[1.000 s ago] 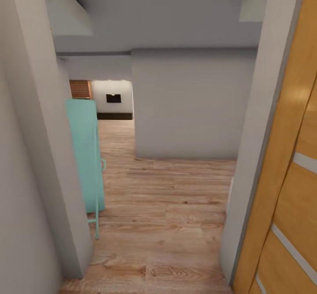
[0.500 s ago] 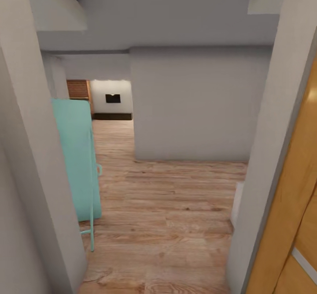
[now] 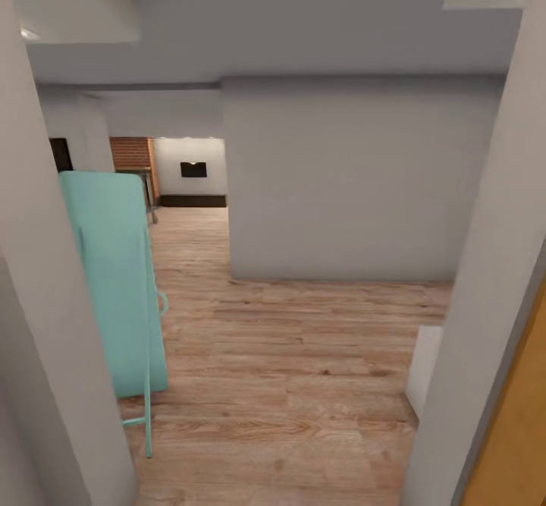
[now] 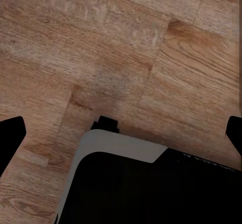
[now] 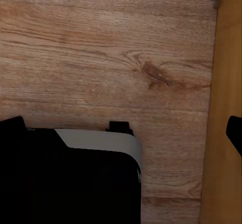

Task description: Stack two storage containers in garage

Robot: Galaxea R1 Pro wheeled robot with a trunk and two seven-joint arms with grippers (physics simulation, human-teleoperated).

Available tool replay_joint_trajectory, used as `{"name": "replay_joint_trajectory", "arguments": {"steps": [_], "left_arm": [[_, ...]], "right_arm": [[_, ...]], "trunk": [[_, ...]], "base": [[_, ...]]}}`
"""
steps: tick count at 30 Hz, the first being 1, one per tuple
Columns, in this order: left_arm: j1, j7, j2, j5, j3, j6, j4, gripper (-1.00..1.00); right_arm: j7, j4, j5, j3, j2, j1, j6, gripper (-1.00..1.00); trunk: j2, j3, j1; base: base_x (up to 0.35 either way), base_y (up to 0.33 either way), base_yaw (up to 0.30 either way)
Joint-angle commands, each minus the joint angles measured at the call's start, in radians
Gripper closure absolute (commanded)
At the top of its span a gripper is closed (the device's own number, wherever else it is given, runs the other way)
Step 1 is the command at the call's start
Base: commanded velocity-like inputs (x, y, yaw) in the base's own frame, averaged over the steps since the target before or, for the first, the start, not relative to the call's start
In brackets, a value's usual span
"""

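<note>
The two storage containers are out of view. I am in a doorway that opens onto a hallway with light wood plank flooring (image 3: pixel 288 385). In the left wrist view my left gripper (image 4: pixel 122 133) is open, its black fingertips (image 4: pixel 11 138) far apart over the planks, with nothing between them. My right gripper (image 5: pixel 122 130) is open as well, above the same flooring, with one fingertip (image 5: pixel 235 133) beside a strip of orange wood. The robot's black and white base (image 4: pixel 126 183) lies under both grippers.
A teal folded frame (image 3: pixel 114 278) stands beyond the left doorpost. A grey wall (image 3: pixel 341 180) stands ahead, with a passage at its left toward a brick wall (image 3: pixel 133 153). An orange wooden door (image 3: pixel 512 430) and a small white object (image 3: pixel 425 366) are at the right.
The whole view has shifted: the camera has advanced through the doorway. The orange door has slid almost out at the right, the teal frame sits further left, and more hallway shows.
</note>
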Motion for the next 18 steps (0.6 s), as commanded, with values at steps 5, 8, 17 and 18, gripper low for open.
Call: {"name": "replay_joint_trajectory", "arguments": {"steps": [5,8,17,18], "left_arm": [[-0.001,0.003,0.0,0.007,-0.009,-0.002,0.0,-1.0],[-0.001,0.003,0.0,0.007,-0.009,-0.002,0.0,-1.0],[-0.001,0.003,0.0,0.007,-0.009,-0.002,0.0,-1.0],[-0.001,0.003,0.0,0.007,-0.008,-0.002,0.0,-1.0]], "right_arm": [[-0.006,0.003,0.011,-0.008,0.001,-0.001,-0.005,-1.0],[-0.005,0.003,0.011,-0.008,0.0,-0.001,-0.005,-1.0],[-0.005,0.003,0.011,-0.008,0.0,-0.001,-0.005,-1.0],[-0.005,0.003,0.011,-0.008,0.0,-0.001,-0.005,-1.0]], "trunk": [[-0.001,-0.001,0.001],[-0.001,-0.001,0.001],[-0.001,-0.001,0.001],[-0.001,-0.001,0.001]], "base": [[0.323,0.0,0.0],[0.323,0.0,0.0],[0.323,0.0,0.0],[0.323,0.0,0.0]]}}
